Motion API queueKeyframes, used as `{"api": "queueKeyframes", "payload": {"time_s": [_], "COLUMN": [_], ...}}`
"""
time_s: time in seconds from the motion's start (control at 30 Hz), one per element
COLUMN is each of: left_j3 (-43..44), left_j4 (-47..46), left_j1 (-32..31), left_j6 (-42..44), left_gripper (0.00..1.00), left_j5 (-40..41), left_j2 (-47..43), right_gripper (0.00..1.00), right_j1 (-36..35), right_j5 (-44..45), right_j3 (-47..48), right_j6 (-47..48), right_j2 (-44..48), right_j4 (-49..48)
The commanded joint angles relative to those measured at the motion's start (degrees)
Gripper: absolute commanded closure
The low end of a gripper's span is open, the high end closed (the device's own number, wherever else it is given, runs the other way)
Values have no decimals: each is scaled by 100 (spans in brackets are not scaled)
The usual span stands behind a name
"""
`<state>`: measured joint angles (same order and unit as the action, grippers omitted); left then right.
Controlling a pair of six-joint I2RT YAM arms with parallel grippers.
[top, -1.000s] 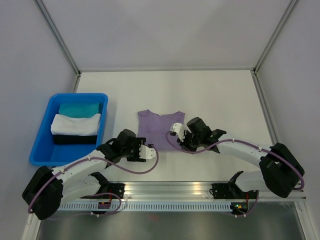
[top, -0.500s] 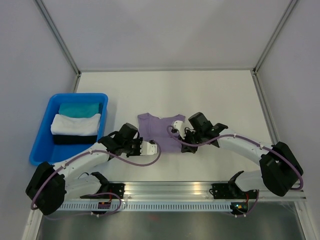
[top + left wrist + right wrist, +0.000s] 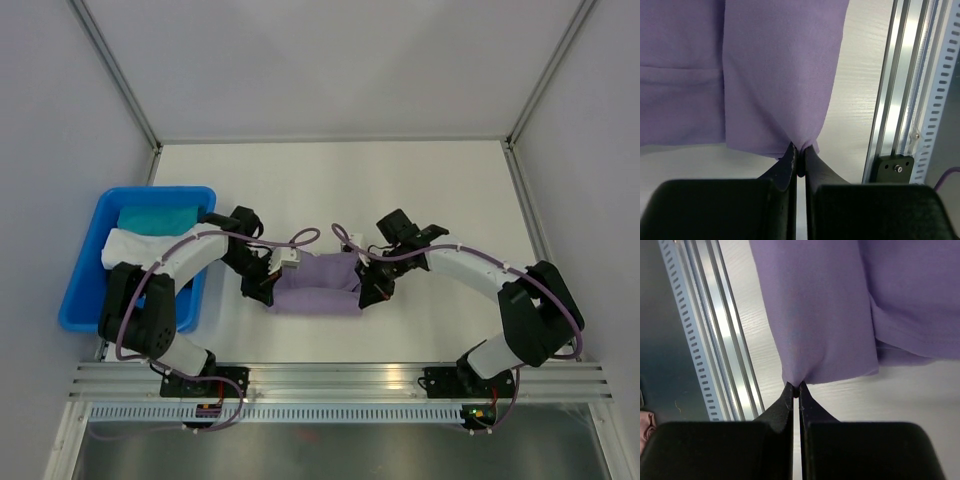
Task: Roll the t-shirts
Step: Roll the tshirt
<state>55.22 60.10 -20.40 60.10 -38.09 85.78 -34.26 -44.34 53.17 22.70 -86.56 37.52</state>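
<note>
At the near edge an aluminium rail [image 3: 340, 378] runs across the white table [image 3: 440, 190]. A little beyond it, about in the middle of the table's width, is the lavender t-shirt [image 3: 315, 288]. It is gathered into a wide band that stretches from left to right between the two grippers.

The left gripper [image 3: 799, 152] is clamped on the left end of this band. In its wrist view the two black fingers [image 3: 787, 165] meet with only a thin pinch of purple fabric between them. The cloth spreads out from this point in soft folds. The right gripper [image 3: 796, 389] does the same on the right end, pressed together on a small corner of the fabric. In both wrist views the table surface and the rail are seen past the edge of the cloth. Whether the band lies on the table or is lifted a little, I cannot tell for sure.

The left arm [image 3: 190, 255] and the right arm [image 3: 470, 265] reach inward from both sides, with their wrists facing each other across the shirt.

To the left of the shirt, and apart from it, stands a blue bin [image 3: 80, 300]. The left arm passes over its right wall. Inside lies a white cloth [image 3: 125, 245], and behind it, at the far side of the bin, a teal cloth [image 3: 155, 216]. Farther back the table ends at pale walls [image 3: 320, 60].
</note>
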Motion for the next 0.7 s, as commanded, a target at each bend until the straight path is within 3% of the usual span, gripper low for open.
{"api": "queueKeyframes", "payload": {"time_s": [0.0,0.17,0.27,0.3,0.33,0.5,0.67], "left_j3": [331,918,1270,1324,1368,1465,1526], "left_j4": [354,336,354,371,380,433,538], "left_j1": [185,405,502,520,555,581,590], "left_j6": [450,372,249,274,309,424,477], "left_gripper": [97,96,97,97,97,98,98], "left_j5": [-577,-621,-656,-639,-639,-682,-691], "left_j2": [246,913,1388,1467,1573,1714,1802], "right_gripper": [100,99,62,38,33,22,20], "right_j1": [393,1043,1097,1088,1097,1097,887], "right_j5": [-252,169,346,382,391,-161,-182], "right_j3": [36,-316,-359,-421,-630,-1527,-2074], "right_j6": [-361,-1513,-1488,-1462,-1400,-1032,-785], "right_j2": [52,-97,-63,173,349,1552,1634], "right_j4": [-470,-1728,-1957,-2072,-2221,-3555,-4077]}}
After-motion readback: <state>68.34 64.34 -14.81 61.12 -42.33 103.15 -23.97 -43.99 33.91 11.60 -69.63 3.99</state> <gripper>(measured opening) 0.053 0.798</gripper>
